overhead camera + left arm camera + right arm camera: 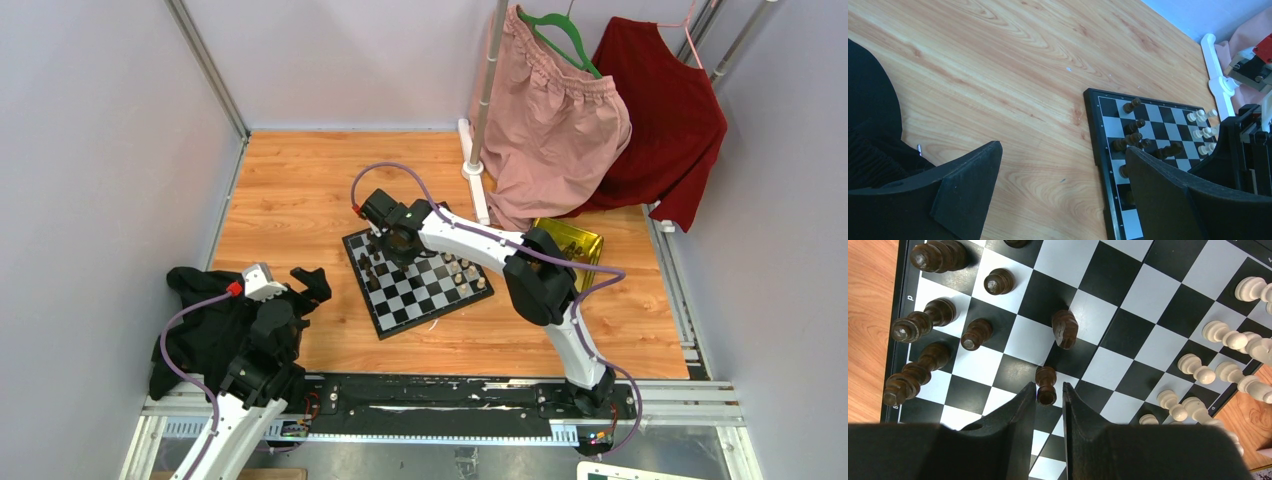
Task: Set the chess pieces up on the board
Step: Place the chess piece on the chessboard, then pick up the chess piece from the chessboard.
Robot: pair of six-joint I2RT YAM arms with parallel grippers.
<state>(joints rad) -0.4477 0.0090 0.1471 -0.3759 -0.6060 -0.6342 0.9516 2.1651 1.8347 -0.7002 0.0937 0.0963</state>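
While my left hand (1063,150) gapes wide, my right hand (1049,390) sits narrow around a dark pawn (1046,376) toward the board's (425,292) ten o'clock; gripping or not, I can't tell.

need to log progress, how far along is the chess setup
Partway. Several dark pieces stand along one edge of the board, cream pieces opposite. In hand: the right gripper straddles a dark pawn; the left gripper hangs wide open off the board. Left: the dark rows show gaps, and one dark piece sits mid-board.
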